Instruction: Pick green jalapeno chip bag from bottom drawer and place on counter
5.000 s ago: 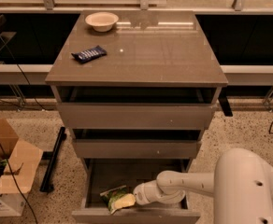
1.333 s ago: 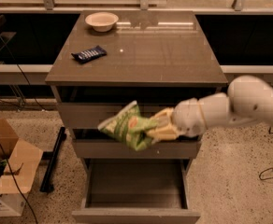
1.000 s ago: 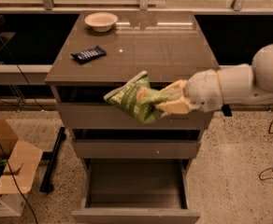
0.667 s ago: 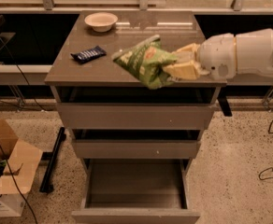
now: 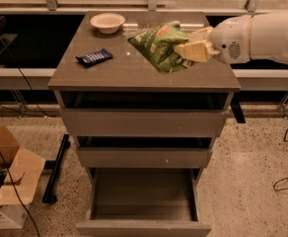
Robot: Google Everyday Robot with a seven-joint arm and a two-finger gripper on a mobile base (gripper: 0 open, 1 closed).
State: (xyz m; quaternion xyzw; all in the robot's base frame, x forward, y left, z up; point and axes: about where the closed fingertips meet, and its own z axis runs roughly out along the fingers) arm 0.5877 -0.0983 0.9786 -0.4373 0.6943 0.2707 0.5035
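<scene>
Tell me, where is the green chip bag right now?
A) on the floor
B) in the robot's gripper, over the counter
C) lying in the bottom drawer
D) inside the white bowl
B: the gripper is shut on the green jalapeno chip bag above the counter, well away from the open bottom drawer.

You have a glossy grey-brown surface (image 5: 134, 75), the top of the drawer cabinet. A pale bowl (image 5: 108, 22) stands upright at its back left corner. A dark blue wrapper (image 5: 93, 57) lies flat near the left edge, well apart from the bowl. Over the right half hangs the gripper (image 5: 186, 42), its fingers (image 5: 193, 51) clamped on a green chip bag (image 5: 159, 46). You cannot tell whether the bag's lower corner touches the surface.
</scene>
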